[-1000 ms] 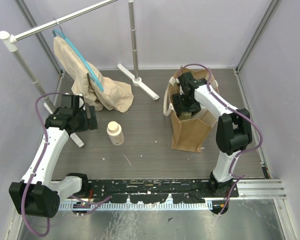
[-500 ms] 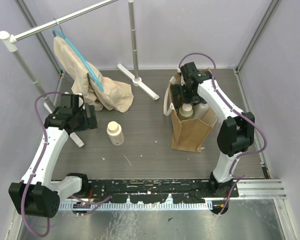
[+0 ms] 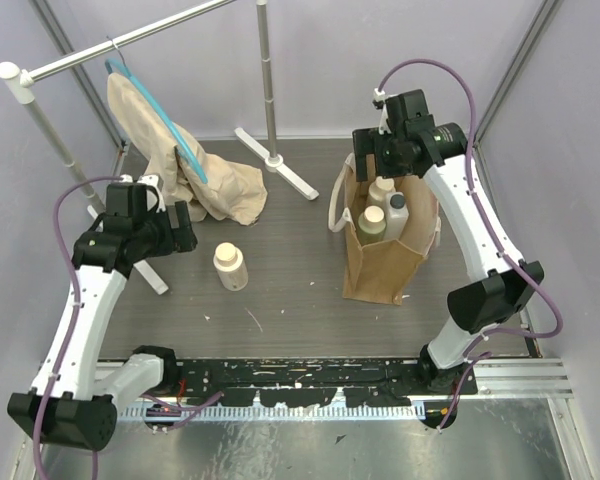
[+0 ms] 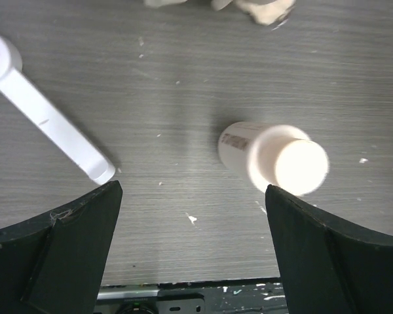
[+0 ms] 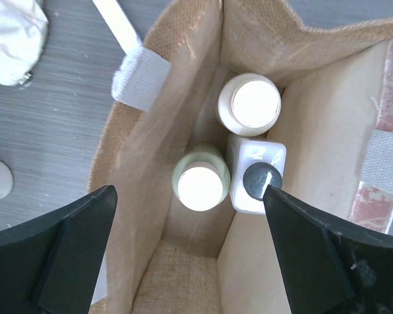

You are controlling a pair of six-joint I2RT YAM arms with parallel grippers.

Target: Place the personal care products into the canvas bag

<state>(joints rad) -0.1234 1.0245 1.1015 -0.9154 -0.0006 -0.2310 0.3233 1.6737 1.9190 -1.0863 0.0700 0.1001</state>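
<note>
Cream plastic bottle, likely light, stiff and slick, stands on the surface's left half near the spread left tool; pinch its body. Right tool gapes empty over the canvas bag.

Coarse woven canvas bag; smooth plastic bottles; matt wood-grain table.

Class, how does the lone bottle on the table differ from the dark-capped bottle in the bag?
The table bottle is round; the dark-capped bottle is rectangular. The table bottle has a wide cream cap; the dark-capped bottle's cap is small and dark. The table bottle stands outside the canvas bag; the dark-capped one is inside. Both stand upright.
</note>
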